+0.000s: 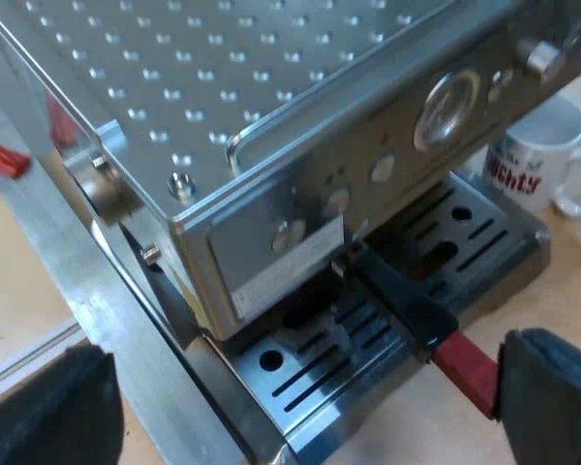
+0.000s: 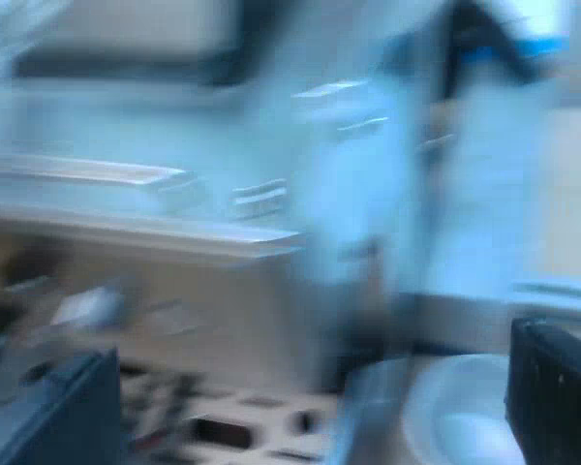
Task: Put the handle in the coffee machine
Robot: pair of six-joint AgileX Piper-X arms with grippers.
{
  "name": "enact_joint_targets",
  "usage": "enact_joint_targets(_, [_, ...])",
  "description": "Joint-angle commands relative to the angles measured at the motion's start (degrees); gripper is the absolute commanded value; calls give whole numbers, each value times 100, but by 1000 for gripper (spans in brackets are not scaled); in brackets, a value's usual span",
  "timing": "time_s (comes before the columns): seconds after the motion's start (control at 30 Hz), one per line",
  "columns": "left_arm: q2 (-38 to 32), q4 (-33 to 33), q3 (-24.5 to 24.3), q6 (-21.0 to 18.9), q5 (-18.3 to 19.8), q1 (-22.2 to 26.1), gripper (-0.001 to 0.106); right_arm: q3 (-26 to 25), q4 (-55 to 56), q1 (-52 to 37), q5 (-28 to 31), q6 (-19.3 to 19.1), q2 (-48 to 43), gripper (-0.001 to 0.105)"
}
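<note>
The espresso machine [image 1: 300, 126] is seen from above, with its dimpled top plate and its front panel with a round gauge. The metal holder sits under the machine's front, and its dark handle [image 1: 397, 295] reaches out over the slotted drip tray [image 1: 310, 373], ending in red [image 1: 465, 368]. My left gripper [image 1: 305, 392] hangs open over the tray's edge, with nothing between its fingers; one finger [image 1: 552, 397] is close beside the red end. My right gripper [image 2: 300, 397] is open in a smeared view, above the tray's slots [image 2: 223, 431] and a white mug [image 2: 460, 421].
A white mug [image 1: 537, 155] with dark lettering stands on the wooden table beside the drip tray. A red piece [image 1: 0, 160] shows past the machine's side. A pale wooden ledge [image 2: 126, 228] runs behind the machine in the right wrist view.
</note>
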Motion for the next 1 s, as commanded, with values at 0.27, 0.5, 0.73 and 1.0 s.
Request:
enact_joint_targets(0.27, [-74,12,-36,-357,-217,-2,80,-70,739,-1196,-23,-400,-693,81])
enact_joint_targets(0.5, [-492,12,-36,-209,-1012,-2,80,-70,1444,-2054,-95,-662,-1031,81])
enact_joint_targets(0.73, [-1126,12,-36,55,-1044,217,80,-70,1749,-2063,-105,-639,-1386,81])
enact_joint_targets(1.0, [-1653,12,-36,56,-727,939,80,-70,1775,-2063,-32,-612,-2213,81])
